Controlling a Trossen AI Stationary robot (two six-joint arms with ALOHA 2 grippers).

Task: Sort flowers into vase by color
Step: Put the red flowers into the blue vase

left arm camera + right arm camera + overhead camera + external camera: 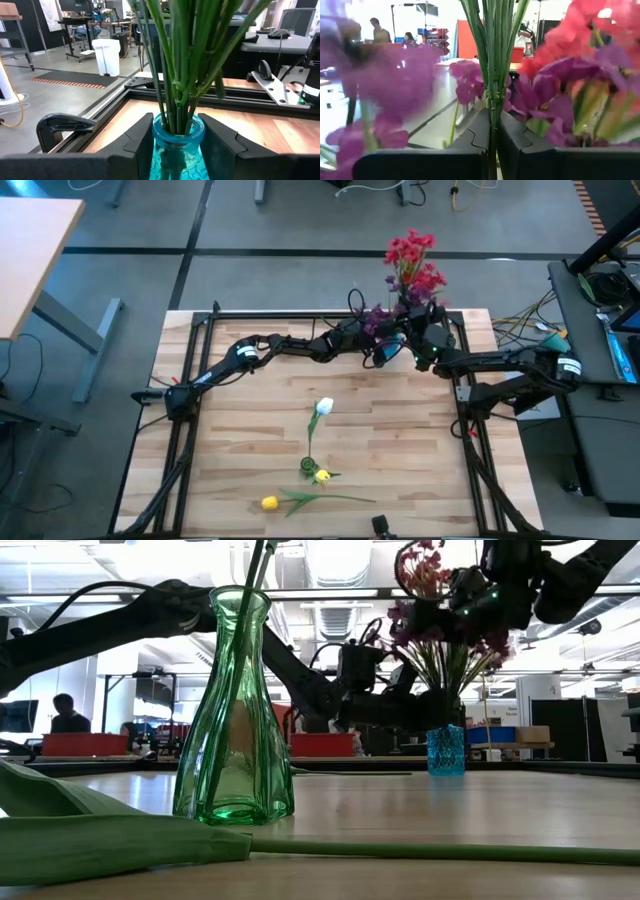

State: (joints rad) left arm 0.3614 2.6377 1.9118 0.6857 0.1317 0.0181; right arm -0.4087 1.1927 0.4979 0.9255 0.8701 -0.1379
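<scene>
A blue glass vase stands at the table's far edge and holds red flowers and purple flowers. My left gripper is shut on its neck. My right gripper is higher up among the blooms, shut on a bundle of green stems. A green glass vase stands near the table's middle with a yellow tulip in it, and a white tulip lies on the table behind it. Another yellow tulip lies on the table near the front edge. My left gripper holds the blue vase's narrow neck, just below the rim, between its two fingers, one on each side. The fingers come in level from the table's left. The vase stands upright on the table. My right gripper pinches several green stems together between its two fingers, well above the vase's mouth and among the purple and red blooms. The fingers lie across the stems, which run upright through the hold. The stems' lower ends are out of this view.
A black metal frame runs along the table's edges, close behind the blue vase. A long green leaf and stem of a lying tulip stretch across the front of the table. People sit in the room beyond.
</scene>
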